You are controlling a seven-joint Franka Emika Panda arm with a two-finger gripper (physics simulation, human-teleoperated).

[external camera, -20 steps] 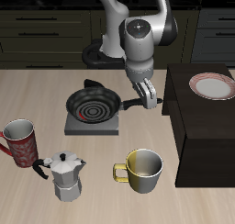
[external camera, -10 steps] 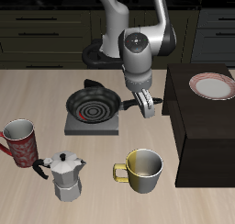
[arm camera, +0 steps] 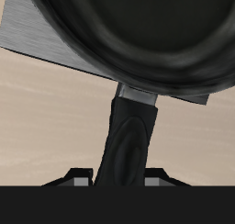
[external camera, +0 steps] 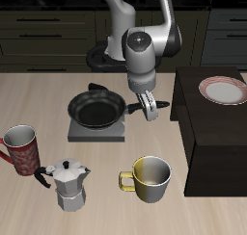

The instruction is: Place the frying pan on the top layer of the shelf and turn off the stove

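The black round frying pan (external camera: 96, 111) hangs by its handle in the claw (external camera: 150, 108); keep it level rising toward the dark brown box-like shelf (external camera: 217, 133).

The frying pan (external camera: 95, 109) beside the gripper (external camera: 150, 106) was plain black, its handle (arm camera: 128, 145) black too with a grey collar. Under it the stove (external camera: 96, 132) was flat grey. The shelf (external camera: 217, 133) was dark brown-black, carrying a white plate (external camera: 223, 89) with a pink-red rim. Beyond the pan, the mug (external camera: 21, 148) was red with white patterning; the moka pot (external camera: 68, 184) silver-grey; the cup (external camera: 150, 178) grey and yellow. The table (external camera: 106, 195) was pale wood-grained beige.
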